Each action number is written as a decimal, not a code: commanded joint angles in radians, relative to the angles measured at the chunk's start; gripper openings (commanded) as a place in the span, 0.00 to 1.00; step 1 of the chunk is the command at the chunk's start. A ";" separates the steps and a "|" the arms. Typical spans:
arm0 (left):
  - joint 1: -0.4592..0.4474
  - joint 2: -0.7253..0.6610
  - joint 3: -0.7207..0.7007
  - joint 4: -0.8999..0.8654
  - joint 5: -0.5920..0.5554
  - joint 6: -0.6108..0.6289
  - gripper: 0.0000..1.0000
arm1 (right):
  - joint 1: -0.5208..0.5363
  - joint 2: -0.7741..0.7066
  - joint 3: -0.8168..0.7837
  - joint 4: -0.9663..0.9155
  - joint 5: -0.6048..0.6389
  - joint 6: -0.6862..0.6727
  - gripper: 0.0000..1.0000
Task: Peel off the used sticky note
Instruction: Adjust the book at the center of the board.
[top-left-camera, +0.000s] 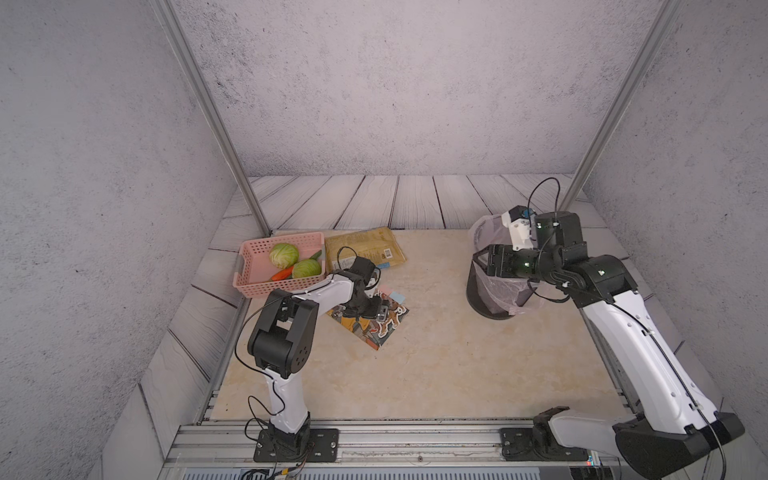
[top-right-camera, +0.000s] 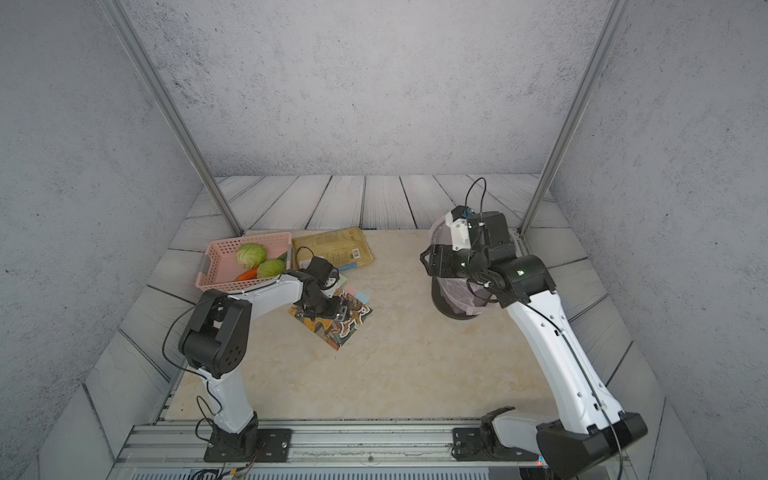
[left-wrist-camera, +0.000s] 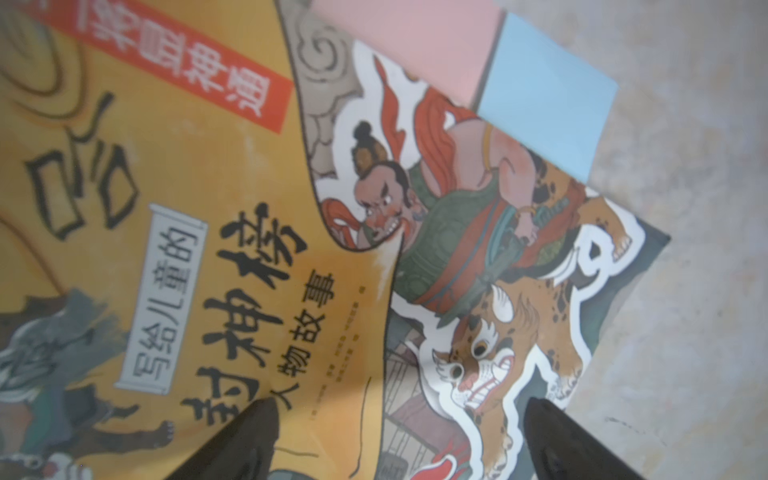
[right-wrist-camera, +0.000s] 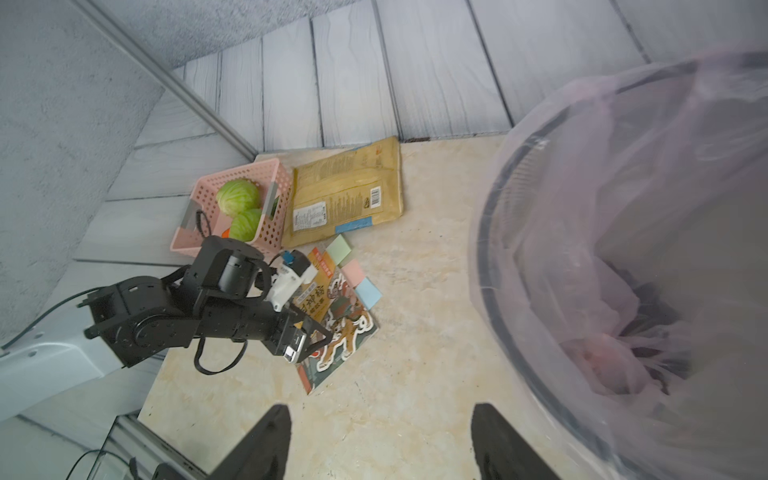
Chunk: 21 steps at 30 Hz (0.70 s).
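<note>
Three sticky notes, a green note (right-wrist-camera: 340, 249), a pink note (right-wrist-camera: 352, 272) and a blue note (right-wrist-camera: 368, 293), sit in a row along the far right edge of the book (right-wrist-camera: 340, 332). All three stick out past the cover onto the table (top-left-camera: 415, 374). The book lies left of centre, turned so that one corner points toward the near side. The left gripper (left-wrist-camera: 401, 409) is low over the cover's near part, released, with its fingers spread wide and nothing between them. The pink and blue notes lie free beyond its fingertips (left-wrist-camera: 266, 415). The green note lies close to the near edge of a yellow packet (top-left-camera: 365, 245), which rests against the table's far edge. Just left of the packet, a pink basket (top-left-camera: 266, 286) holding cabbages (top-left-camera: 284, 254) fills the far left corner. The right gripper (right-wrist-camera: 380, 411) hangs above the left rim of the black bin (top-left-camera: 473, 291), which stands on the right with a thin pink liner (right-wrist-camera: 623, 208) draped over its rim. Its fingers are parted and empty. A broad strip of bare table runs between the book's right edge and the bin. The near half of the table is open too, up to the rail where both arms are mounted.
</note>
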 joint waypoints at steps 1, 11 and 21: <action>-0.018 -0.015 -0.041 -0.072 0.049 0.018 0.98 | 0.035 0.051 -0.016 0.056 -0.025 0.019 0.72; 0.110 -0.466 -0.212 -0.004 0.076 0.003 0.98 | 0.173 0.313 0.039 0.101 -0.039 -0.036 0.70; 0.243 -0.581 -0.524 0.216 0.244 -0.296 0.98 | 0.249 0.720 0.228 0.057 -0.104 -0.058 0.67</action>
